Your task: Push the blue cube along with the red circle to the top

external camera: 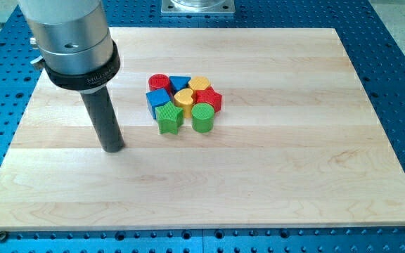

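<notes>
With the tip [114,148] well left of the cluster, it should swing below the blue cube [157,98], then shove it and the red circle [159,82] upward; there is no hand to open.

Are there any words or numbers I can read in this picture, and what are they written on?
Dark ring round the arm, above my tip: faint raised letters, too blurred to read.
Blocks, such as the blue cube and red circle: no writing.
Wooden board: no writing.
My tip is to the view's left of the blocks, apart from them.
</notes>
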Tool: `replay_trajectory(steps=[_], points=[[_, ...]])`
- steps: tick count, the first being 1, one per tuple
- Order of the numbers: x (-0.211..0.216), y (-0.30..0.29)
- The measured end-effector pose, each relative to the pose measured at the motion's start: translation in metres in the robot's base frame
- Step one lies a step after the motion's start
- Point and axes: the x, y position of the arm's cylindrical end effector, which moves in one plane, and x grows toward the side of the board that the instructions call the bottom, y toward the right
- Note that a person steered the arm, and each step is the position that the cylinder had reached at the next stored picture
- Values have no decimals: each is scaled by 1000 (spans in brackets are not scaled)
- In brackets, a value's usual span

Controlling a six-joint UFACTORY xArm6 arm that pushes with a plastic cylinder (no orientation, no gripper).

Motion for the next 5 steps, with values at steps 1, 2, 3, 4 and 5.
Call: replay_trajectory(steps=[1, 2, 3, 4, 5], points=[[0, 0], [2, 0], [9, 0], [-15, 0], [-21, 18]])
